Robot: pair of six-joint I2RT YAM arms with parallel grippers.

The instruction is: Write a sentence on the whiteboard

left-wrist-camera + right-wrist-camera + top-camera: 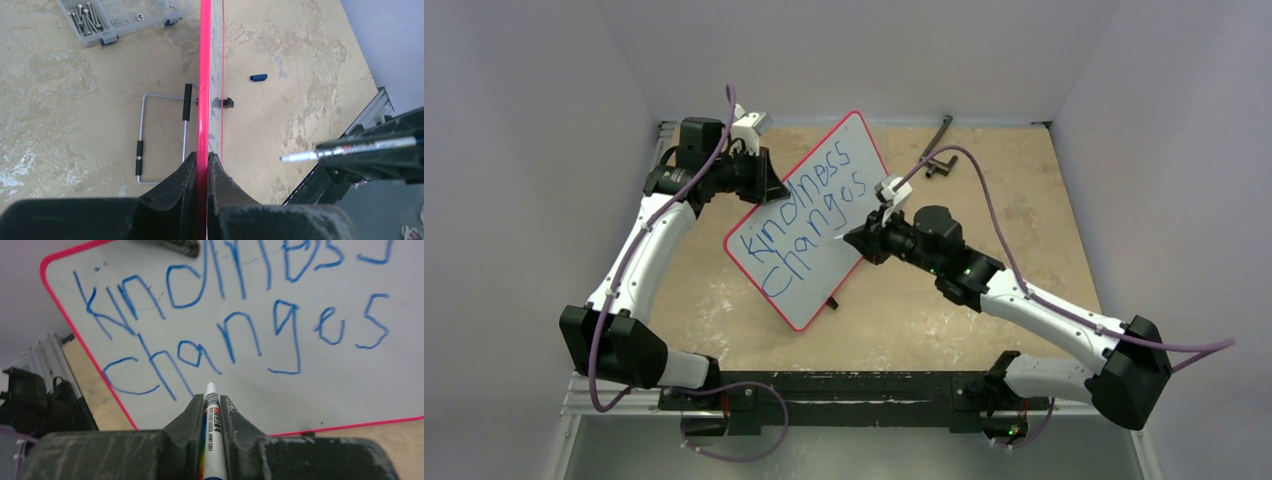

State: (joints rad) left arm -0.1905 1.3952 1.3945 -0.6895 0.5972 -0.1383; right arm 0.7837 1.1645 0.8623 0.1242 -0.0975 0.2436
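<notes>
Marker [213, 440] clamped in right gripper [211, 399], tip seemingly just off whiteboard [325, 390]; left gripper [203, 156] pinches its edge, holding it tilted for writing.

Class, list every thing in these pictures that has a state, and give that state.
whiteboard: held up on edge, partly written.
sentence: reads "Kindness changes".
marker: uncapped, tip off the whiteboard.
blue cap: off, lying on the table.
left gripper: shut on the whiteboard's rim.
right gripper: shut on the marker.
</notes>
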